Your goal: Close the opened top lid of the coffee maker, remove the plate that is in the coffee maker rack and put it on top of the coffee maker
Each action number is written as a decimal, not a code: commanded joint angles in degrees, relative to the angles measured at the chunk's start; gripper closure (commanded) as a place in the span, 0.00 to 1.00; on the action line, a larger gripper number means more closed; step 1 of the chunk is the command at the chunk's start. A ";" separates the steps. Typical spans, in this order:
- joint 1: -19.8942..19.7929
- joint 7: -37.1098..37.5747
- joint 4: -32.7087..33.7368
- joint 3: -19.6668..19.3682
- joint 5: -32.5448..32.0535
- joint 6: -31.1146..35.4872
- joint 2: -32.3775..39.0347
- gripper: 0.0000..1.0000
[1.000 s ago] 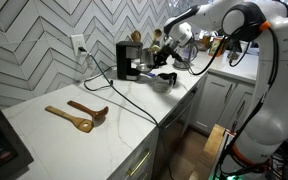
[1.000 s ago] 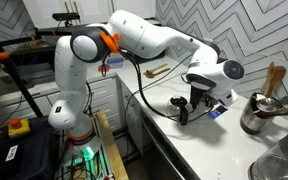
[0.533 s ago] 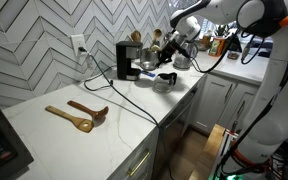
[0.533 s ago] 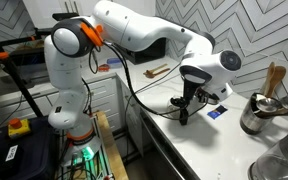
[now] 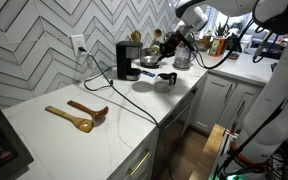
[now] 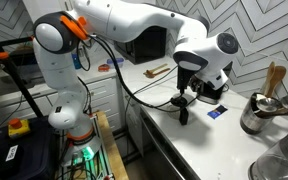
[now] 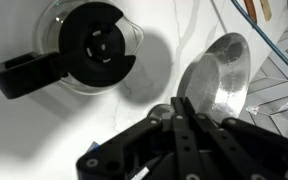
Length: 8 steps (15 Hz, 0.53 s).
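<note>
Claw [image 7: 181,103] pinches the plate [image 7: 222,80] by its near rim.

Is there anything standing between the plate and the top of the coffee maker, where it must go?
Nothing visible does. The gripper holds the plate by its rim beside the coffee maker; the glass carafe stands lower, on the counter, off that path.

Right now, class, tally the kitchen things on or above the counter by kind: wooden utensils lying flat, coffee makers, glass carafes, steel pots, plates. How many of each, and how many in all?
wooden utensils lying flat: 2
coffee maker: 1
glass carafe: 1
steel pot: 1
plate: 1
Total: 6
</note>
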 commanded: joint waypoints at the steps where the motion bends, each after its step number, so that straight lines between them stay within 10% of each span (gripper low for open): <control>1: 1.21 1.26 -0.13 -0.53 0.63 -0.04 -1.93 1.00; 8: 2.82 1.29 4.79 0.15 3.62 -0.26 -0.11 1.00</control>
